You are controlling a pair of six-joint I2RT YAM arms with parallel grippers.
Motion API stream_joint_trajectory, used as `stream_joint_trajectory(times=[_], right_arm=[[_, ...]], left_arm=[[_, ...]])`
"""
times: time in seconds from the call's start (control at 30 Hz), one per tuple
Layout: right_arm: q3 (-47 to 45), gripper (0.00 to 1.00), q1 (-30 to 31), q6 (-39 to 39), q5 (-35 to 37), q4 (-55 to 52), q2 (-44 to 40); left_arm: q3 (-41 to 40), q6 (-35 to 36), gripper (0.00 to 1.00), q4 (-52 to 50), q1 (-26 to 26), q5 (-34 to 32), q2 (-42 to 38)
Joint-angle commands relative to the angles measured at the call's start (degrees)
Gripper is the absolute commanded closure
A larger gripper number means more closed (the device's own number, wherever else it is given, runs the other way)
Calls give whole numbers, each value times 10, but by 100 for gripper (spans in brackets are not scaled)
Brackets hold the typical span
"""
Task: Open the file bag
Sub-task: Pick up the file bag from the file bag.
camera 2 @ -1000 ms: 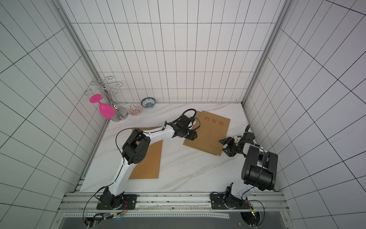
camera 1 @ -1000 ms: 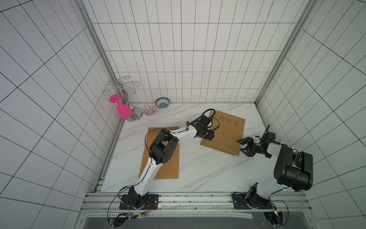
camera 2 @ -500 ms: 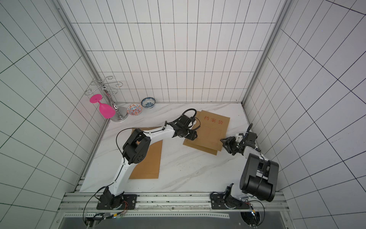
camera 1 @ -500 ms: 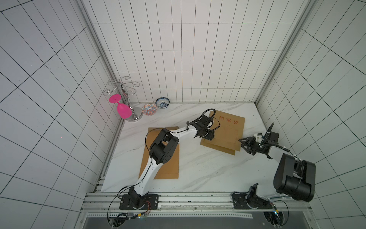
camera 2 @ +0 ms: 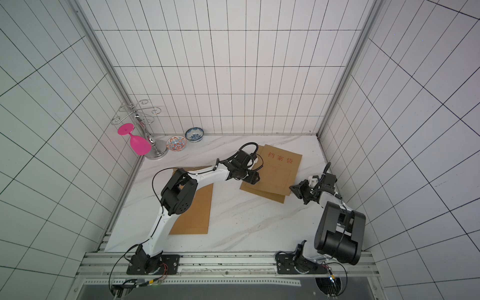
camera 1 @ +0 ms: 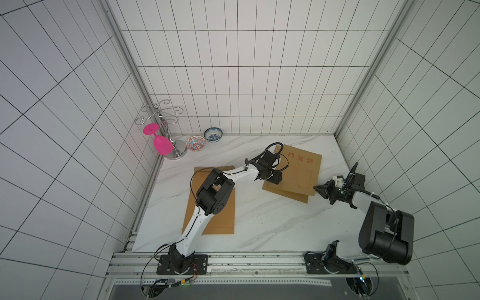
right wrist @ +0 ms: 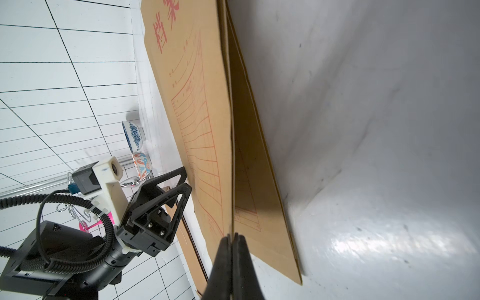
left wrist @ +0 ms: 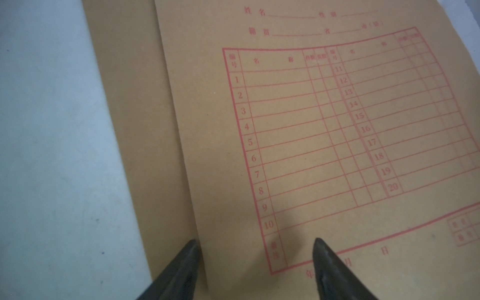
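Note:
A brown file bag [camera 1: 296,172] [camera 2: 279,172] with red characters and a red table lies at the back right of the marble table. A second brown bag [camera 1: 288,196] [right wrist: 249,181] with the same print lies under it. My right gripper [camera 1: 315,187] [camera 2: 291,187] [right wrist: 232,235] is shut on the upper bag's near right corner, which stands a little off the lower bag. My left gripper [camera 1: 274,179] [camera 2: 253,179] [left wrist: 255,246] is open over the near left corner. One of its fingertips [left wrist: 193,249] is by the upper bag's edge, and nothing is between its fingers.
Another brown bag [camera 1: 211,207] lies under my left arm at the front left. A pink goblet [camera 1: 161,146] hangs on a metal rack [camera 1: 166,122] at the back left, beside two patterned bowls [camera 1: 195,143] [camera 1: 213,134]. The tiled right wall [camera 1: 363,145] stands close to my right arm.
My right gripper shut on the upper bag's near right corner. My left gripper opened wider and stayed in place.

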Motion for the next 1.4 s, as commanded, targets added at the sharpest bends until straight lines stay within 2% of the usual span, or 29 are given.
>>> stream_joint_trajectory(times=[0.0,0.1,0.27,0.37,0.5,0.7,0.9,1.13,1.23,1.3,1.37], right_arm=[[-11,100,-4,1,16,-22,-39],[-16,100,-2,26,31,-25,-80],[-14,100,29,88,84,-38,-169],[6,100,62,117,116,-57,-210],[41,100,98,144,137,-81,-231],[70,100,147,174,139,-89,-231],[78,100,168,197,136,-90,-237],[86,100,180,213,134,-102,-255],[88,100,186,219,131,-105,-258],[90,100,189,218,134,-111,-260],[90,100,192,217,134,-115,-262]], left_arm=[[-29,17,9,9,-1,-34,-69],[-73,36,3,50,-1,-55,-158],[-188,103,3,133,-17,-76,-304],[-275,174,3,190,-51,-110,-378],[-375,259,2,273,-116,-160,-433],[-392,301,2,284,-161,-171,-417],[-368,334,2,277,-184,-176,-376],[-314,381,2,275,-213,-227,-303],[-291,399,4,278,-227,-273,-270],[-279,414,8,289,-238,-338,-249],[-269,429,11,301,-241,-375,-233]])
